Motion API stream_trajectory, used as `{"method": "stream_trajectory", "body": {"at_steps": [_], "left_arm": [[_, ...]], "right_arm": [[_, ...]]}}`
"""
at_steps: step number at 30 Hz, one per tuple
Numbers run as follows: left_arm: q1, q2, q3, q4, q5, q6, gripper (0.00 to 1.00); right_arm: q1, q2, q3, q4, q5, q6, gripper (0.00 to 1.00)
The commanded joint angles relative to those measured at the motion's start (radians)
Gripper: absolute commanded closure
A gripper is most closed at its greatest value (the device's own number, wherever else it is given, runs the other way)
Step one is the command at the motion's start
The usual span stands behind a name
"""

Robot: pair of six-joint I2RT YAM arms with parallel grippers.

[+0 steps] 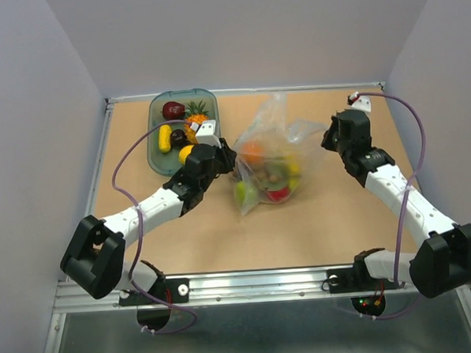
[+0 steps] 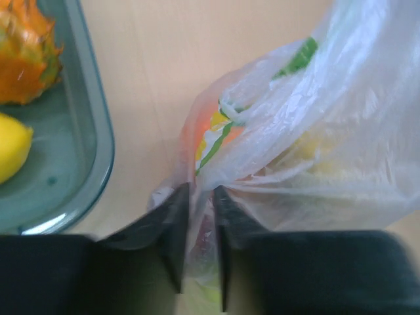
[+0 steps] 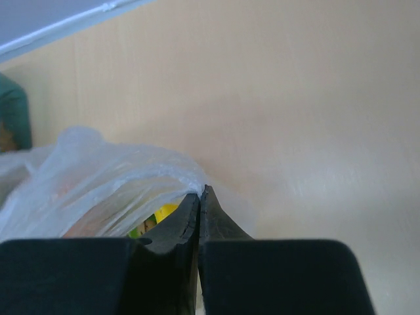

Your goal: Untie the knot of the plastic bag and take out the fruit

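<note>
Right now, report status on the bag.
Left end effector partly open at plastic bag. Right end effector shut on opposite edge. Fruit inside. Tray close at left.

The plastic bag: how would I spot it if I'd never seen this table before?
Find the brown table, then the green tray toward its far left. Just right of the tray, in the middle, sits the plastic bag. It's the only see-through, crinkly thing, with toy fruit bunched inside it, while the tray is stiff and green-tinted.
</note>
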Motion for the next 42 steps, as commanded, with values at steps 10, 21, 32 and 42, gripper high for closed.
{"method": "stream_trajectory", "body": {"at_steps": [10,21,32,42], "left_arm": [[-0.04,0.015,0.328,0.062,0.123,0.052,0.02],[-0.154,0.32,0.704,-0.208,-0.181,0.127,0.02],[-0.232,0.52,0.905,-0.338,-0.347,0.232,0.06],[-0.231,0.526,0.905,-0.341,-0.47,0.251,0.85]], "right_arm": [[-0.01,-0.162,-0.167,0.123,-0.129,0.073,1.0],[-0.005,-0.202,-0.215,0.168,-0.195,0.066,1.0],[0.001,-0.218,-0.235,0.169,-0.204,0.051,1.0],[0.001,-0.208,-0.244,0.175,-0.14,0.048,0.99]]}}
